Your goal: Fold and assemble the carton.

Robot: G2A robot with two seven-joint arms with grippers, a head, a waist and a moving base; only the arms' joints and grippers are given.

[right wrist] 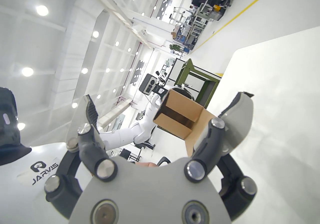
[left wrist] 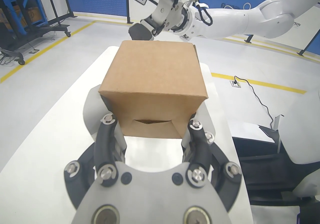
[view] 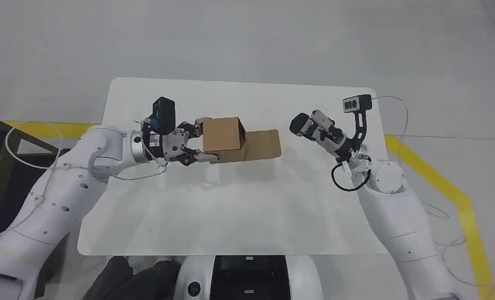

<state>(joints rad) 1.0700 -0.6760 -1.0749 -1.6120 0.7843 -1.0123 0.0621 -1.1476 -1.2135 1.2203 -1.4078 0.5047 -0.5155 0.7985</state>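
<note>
Currently left jaws clamp the probably light, crushable carton (view: 225,138) by its closed end; right jaws gape empty near its flap (view: 264,144), best pinched edgewise.

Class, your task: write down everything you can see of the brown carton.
The carton is plain brown cardboard, folded into a box shape, over the middle of the white table. The end facing the left claw is closed, its tucked tab showing a curved slit. The opposite end is open and dark inside, with one flap stretched out flat toward the right claw. The left claw grips its sides at the closed end; the right claw is open and apart from it.
</note>
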